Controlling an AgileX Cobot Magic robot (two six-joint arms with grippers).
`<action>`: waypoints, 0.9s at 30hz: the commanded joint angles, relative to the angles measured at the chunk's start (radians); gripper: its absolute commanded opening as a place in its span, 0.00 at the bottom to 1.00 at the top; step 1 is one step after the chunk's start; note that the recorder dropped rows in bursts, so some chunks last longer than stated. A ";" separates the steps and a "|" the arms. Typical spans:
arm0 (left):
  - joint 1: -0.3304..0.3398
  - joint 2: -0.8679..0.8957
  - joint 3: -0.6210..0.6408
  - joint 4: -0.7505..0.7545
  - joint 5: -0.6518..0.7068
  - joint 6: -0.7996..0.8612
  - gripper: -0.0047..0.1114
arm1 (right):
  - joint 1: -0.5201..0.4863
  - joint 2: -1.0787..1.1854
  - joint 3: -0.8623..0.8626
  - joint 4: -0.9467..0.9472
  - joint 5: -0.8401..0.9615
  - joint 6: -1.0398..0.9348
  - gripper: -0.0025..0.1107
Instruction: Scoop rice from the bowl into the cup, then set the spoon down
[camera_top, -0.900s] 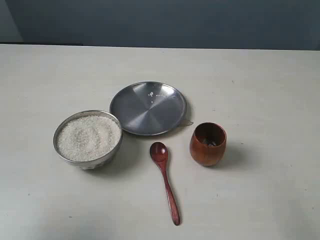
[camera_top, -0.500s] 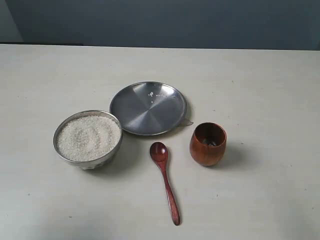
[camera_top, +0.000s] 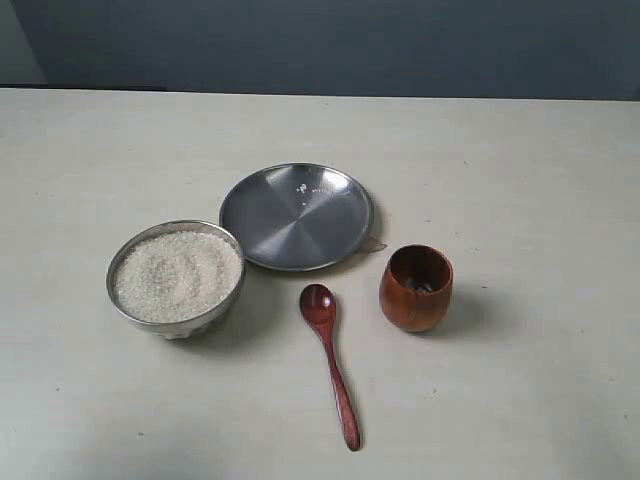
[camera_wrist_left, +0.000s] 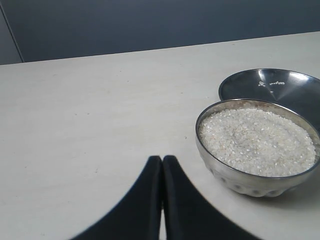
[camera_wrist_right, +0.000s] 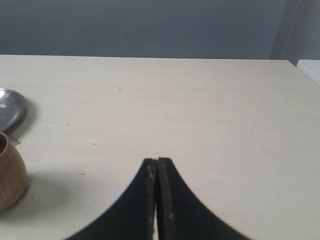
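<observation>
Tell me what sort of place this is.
Probably a lab test bench, not a kitchen: a pale table against a plain dark wall, set with a bowl of rice, a steel plate, a wooden cup and a spoon.

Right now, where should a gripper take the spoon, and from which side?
Probably mid-handle, from straight above, jaws across it. The spoon lies flat on the table, its thin handle straight and touching nothing, while the head sits nearer the bowl and cup.

light: we saw soft, even brightness | shadows: faint, right of cup (camera_top: 415, 300) and bowl (camera_top: 185, 326) | glare: mild sheen on plate (camera_top: 296, 216) | focus: sharp
</observation>
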 joint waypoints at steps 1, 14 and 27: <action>-0.003 -0.005 0.005 0.000 -0.015 0.001 0.04 | -0.006 -0.006 0.004 0.002 -0.003 0.000 0.02; -0.003 -0.005 0.005 0.000 -0.015 0.001 0.04 | -0.006 -0.006 0.004 0.011 -0.112 0.000 0.02; -0.003 -0.005 0.005 0.000 -0.015 0.001 0.04 | -0.006 -0.006 0.004 0.011 -0.158 0.000 0.02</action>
